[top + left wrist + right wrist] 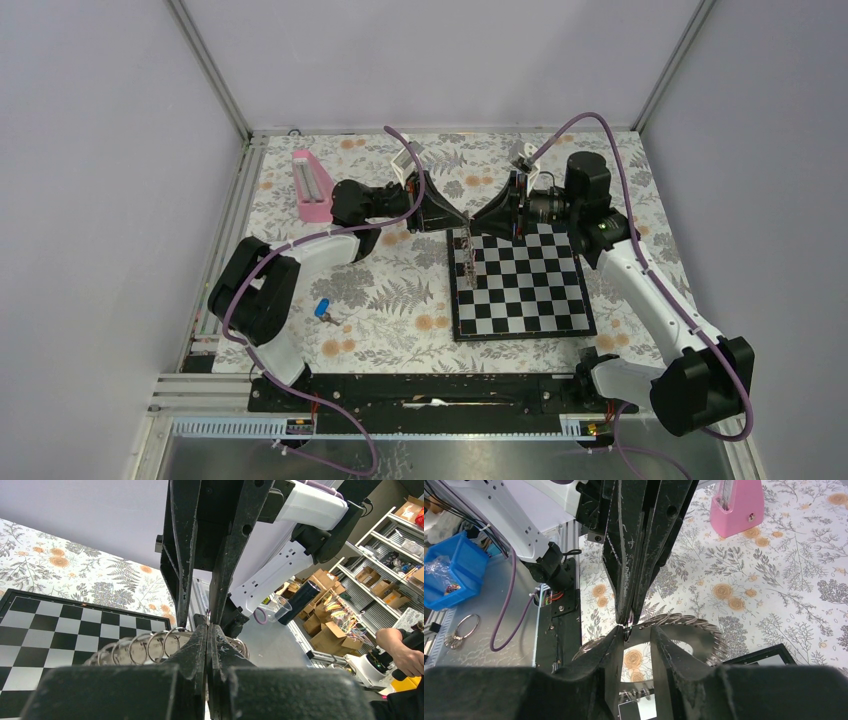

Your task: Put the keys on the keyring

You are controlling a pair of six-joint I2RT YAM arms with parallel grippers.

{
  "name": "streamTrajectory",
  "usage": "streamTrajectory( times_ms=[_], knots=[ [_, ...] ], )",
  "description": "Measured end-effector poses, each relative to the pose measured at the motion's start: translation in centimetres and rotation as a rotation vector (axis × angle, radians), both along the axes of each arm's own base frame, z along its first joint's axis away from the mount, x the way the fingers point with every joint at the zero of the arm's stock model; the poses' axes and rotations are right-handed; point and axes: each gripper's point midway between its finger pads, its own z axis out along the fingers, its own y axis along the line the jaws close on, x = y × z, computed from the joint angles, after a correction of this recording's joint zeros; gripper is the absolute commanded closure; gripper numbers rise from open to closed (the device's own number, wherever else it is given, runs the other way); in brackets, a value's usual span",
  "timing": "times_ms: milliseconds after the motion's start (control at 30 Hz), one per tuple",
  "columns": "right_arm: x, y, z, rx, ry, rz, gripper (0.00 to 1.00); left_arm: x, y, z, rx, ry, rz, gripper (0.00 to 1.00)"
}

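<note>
The keyring (465,258), a large ring of many linked wire loops, hangs upright over the chessboard's left edge. My left gripper (447,218) is shut on its top edge; in the left wrist view the jaws (207,626) are pressed together with loops of the keyring (145,647) fanning out to the left. My right gripper (490,220) faces it tip to tip. In the right wrist view it (638,632) is open, its fingers either side of the top of the keyring (694,621). The blue-headed key (322,309) lies on the floral cloth at the left, far from both grippers.
The chessboard (525,290) lies right of centre, under the hanging ring. A pink wedge-shaped object (311,186) stands at the back left, also in the right wrist view (736,502). Metal frame rails run along the left and near edges.
</note>
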Motion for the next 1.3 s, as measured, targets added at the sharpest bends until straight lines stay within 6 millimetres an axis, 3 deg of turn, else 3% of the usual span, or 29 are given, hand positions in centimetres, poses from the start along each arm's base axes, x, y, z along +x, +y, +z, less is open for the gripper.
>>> streamTrajectory(
  times_ms=[200, 367, 433, 600, 733, 1100, 1300],
  knots=[
    [-0.1, 0.0, -0.2, 0.003, 0.016, 0.000, 0.78, 0.0, 0.0, 0.0, -0.002, -0.003, 0.000, 1.00],
    [-0.3, 0.0, 0.1, 0.015, 0.030, 0.009, 0.99, 0.1, 0.0, 0.1, -0.004, -0.003, 0.004, 1.00],
    [-0.3, 0.0, 0.2, 0.018, 0.041, 0.009, 1.00, 0.1, 0.0, 0.1, -0.006, -0.011, 0.008, 1.00],
    [-0.3, -0.1, -0.2, 0.002, 0.032, 0.006, 1.00, 0.2, 0.0, -0.2, -0.004, -0.039, 0.009, 0.81],
    [-0.2, -0.6, -1.1, -0.054, 0.034, -0.016, 1.00, 0.4, -0.1, -1.0, 0.032, -0.071, -0.003, 0.73],
    [0.2, -1.3, -3.1, -0.167, 0.046, -0.046, 1.00, 2.9, -1.0, -2.6, 0.164, -0.219, -0.005, 0.71],
    [0.3, -1.4, -3.8, -0.200, 0.060, -0.048, 1.00, 2.9, -1.4, -3.5, 0.229, -0.269, -0.026, 0.70]
  ],
)
